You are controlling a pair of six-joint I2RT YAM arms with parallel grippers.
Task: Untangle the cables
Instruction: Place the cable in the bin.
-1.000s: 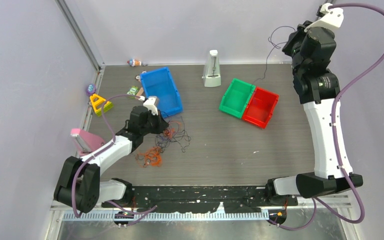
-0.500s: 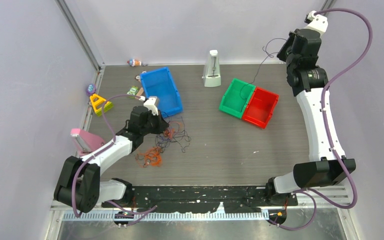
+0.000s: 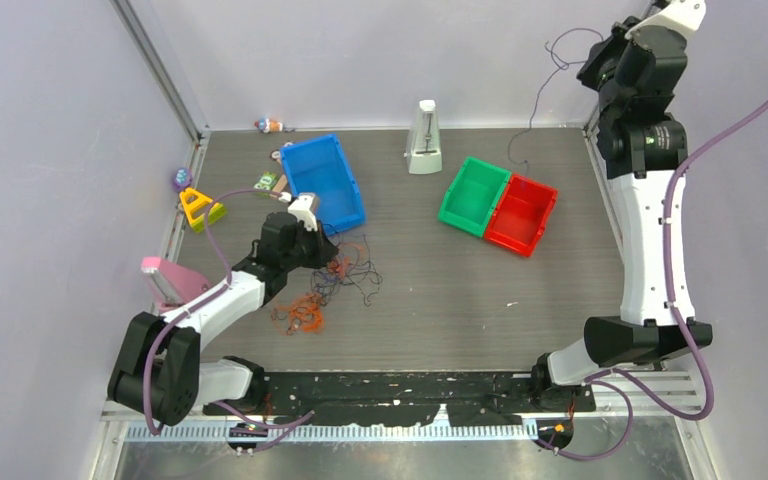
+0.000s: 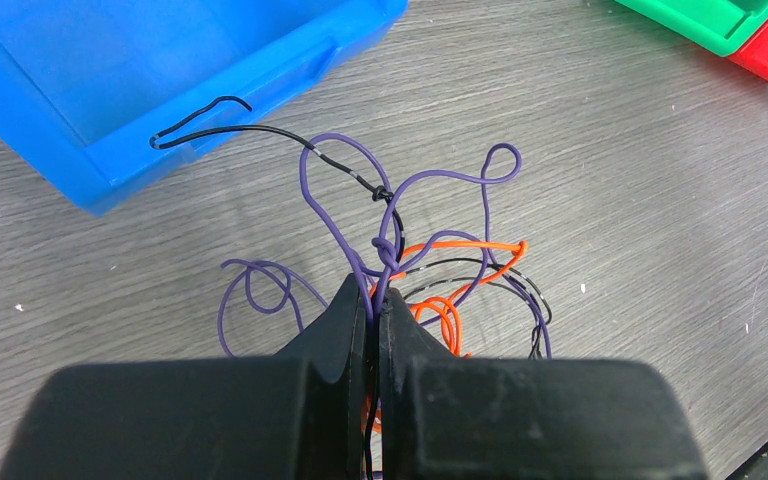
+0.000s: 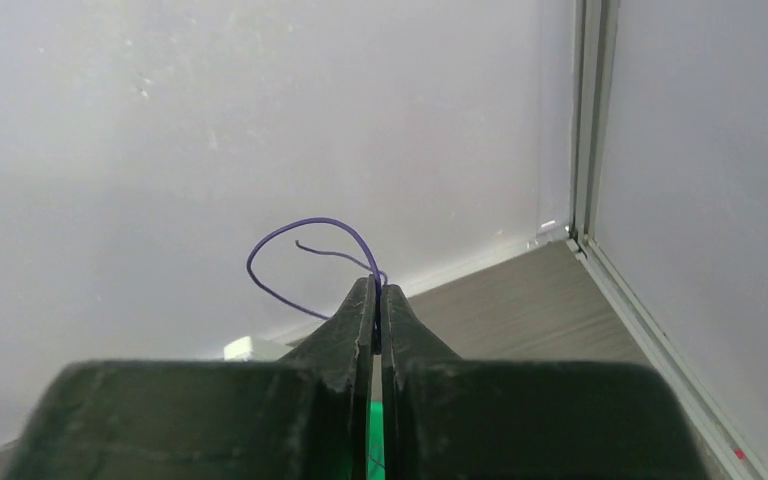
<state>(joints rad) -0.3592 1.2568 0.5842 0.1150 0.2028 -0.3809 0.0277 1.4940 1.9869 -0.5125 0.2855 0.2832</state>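
1. Finds the left gripper [image 4: 372, 302] pinched tight on purple loops just below a knot in the cables [image 4: 440, 270], clumped on the tabletop [image 3: 460, 290] just beside the blue bin [image 4: 160, 80].
2. Finds the right gripper [image 5: 377, 300] clamped on a single purple strand [image 5: 310, 221], lifted high at the far right corner, dangling toward the red bin [image 3: 520, 213], well apart from the clump.
3. Risks cinching the knot tighter by tugging the pinched loops instead of easing them apart.
4. Risks dragging the blue bin along, given the black wire [image 4: 250, 127] lying across its rim.
5. Risks dropping the hair-thin raised strand, or snagging it on a bin wall on the way down.
6. Shows a grey wood-grain surface, flat and matte, with pale walls [image 3: 360, 60] close on three sides and small toys [image 3: 198, 208] along the left edge.
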